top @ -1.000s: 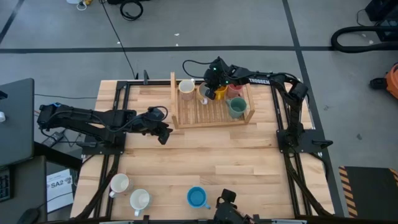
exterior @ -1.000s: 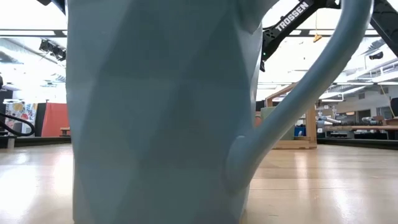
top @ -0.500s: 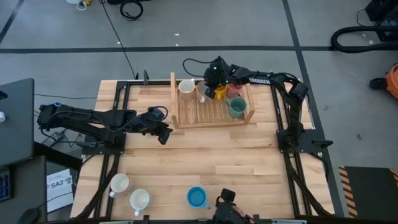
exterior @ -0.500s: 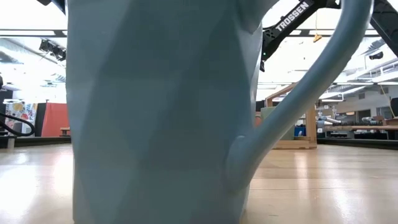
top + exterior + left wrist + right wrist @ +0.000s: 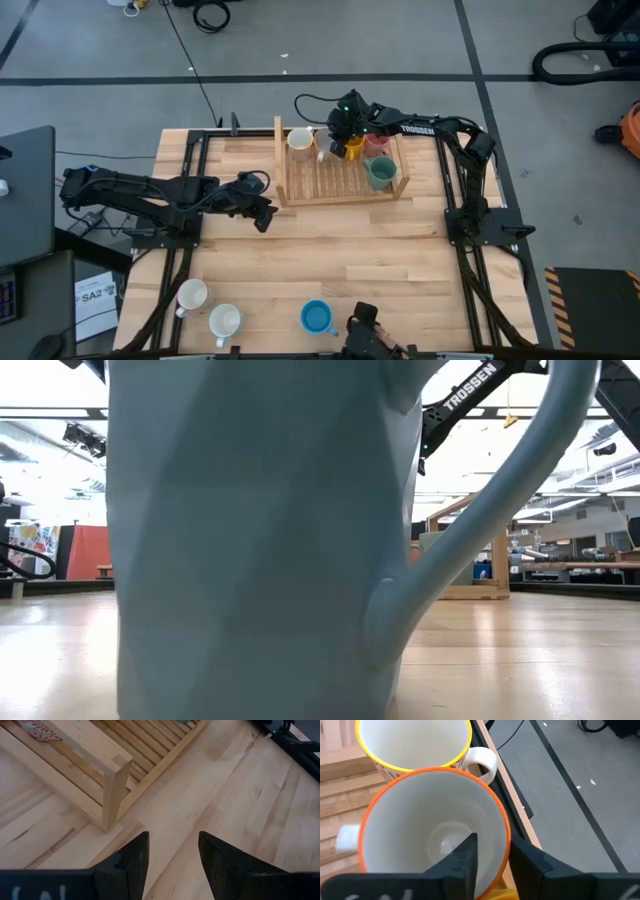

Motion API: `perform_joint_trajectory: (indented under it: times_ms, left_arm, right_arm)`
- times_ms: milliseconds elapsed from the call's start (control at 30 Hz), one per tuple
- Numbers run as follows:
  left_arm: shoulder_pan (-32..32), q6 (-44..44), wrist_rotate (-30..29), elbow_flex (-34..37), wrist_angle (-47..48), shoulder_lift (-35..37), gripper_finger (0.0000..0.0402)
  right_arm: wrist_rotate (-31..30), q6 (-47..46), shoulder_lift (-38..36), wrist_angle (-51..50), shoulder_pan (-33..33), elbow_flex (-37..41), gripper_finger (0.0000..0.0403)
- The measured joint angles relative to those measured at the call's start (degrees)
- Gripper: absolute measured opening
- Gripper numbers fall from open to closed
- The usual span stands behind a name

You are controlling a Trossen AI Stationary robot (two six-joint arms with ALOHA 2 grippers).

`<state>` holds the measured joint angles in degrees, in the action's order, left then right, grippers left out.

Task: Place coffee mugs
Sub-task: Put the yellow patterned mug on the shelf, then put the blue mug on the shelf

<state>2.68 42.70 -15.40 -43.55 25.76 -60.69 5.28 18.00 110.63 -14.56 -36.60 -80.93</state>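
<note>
A wooden slatted rack stands at the table's far side. In it are a cream mug, a pink mug and a teal-green mug. My right gripper is over the rack's far part, opening on the orange mug. In the right wrist view a yellow-rimmed cream mug stands just beyond the orange mug. My left gripper is open above bare table, off the rack's near left corner post. Two white mugs and a blue mug stand near the table's near edge. My right gripper is letting go of the orange mug's rim, one finger inside the cup and the other outside the wall. The fingers come from above, pointing down. The mug stays upright, mouth up; whether its base rests on the slats, I cannot tell.
The blue mug stands right before the low camera and fills most of that view. Open wooden tabletop lies between the rack and the near mugs. Black frame rails run along both table sides.
</note>
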Motion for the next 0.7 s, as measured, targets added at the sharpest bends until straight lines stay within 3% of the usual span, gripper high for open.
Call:
perform_joint_trajectory:
  times_ms: [267,700]
  left_arm:
    - [0.0,0.0,0.0,0.0,0.0,0.0,0.0176]
    - [0.1,0.0,0.0,0.0,0.1,0.0,0.0176]
  right_arm:
    - [-4.2,0.2,0.0,4.1,0.0,0.0,0.0166]
    - [-4.2,0.2,-1.3,6.7,0.3,0.0,0.0167]
